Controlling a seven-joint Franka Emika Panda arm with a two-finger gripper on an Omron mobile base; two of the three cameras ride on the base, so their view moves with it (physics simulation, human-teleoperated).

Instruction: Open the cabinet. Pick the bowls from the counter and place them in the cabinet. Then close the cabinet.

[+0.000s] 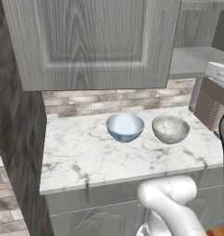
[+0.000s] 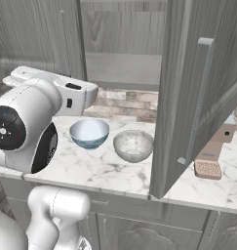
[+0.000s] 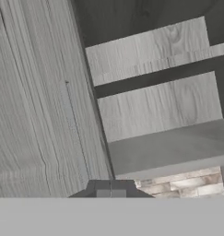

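Observation:
Two bowls sit side by side on the white marble counter [image 1: 81, 156]: a light blue bowl [image 1: 125, 127] [image 2: 89, 133] and, to its right, a speckled grey bowl [image 1: 170, 129] [image 2: 133, 145]. Above them hangs the grey wood-grain cabinet. Its left door [image 1: 95, 41] is closed and its right door [image 2: 198, 97] is swung out over the counter, baring the grey shelf [image 3: 168, 147] [image 2: 122, 68]. My gripper [image 3: 110, 192] is up at cabinet height, well above the bowls, facing the left door's edge and the open inside. Its fingertips are shut together with nothing between them.
A brown ribbed object [image 2: 210, 163] stands on the counter at the right, under the open door. A brick backsplash [image 1: 113, 101] runs behind the bowls. My arm [image 2: 27, 127] rises at the left of the right base view. Pale base cabinets [image 1: 85, 216] lie below the counter's edge.

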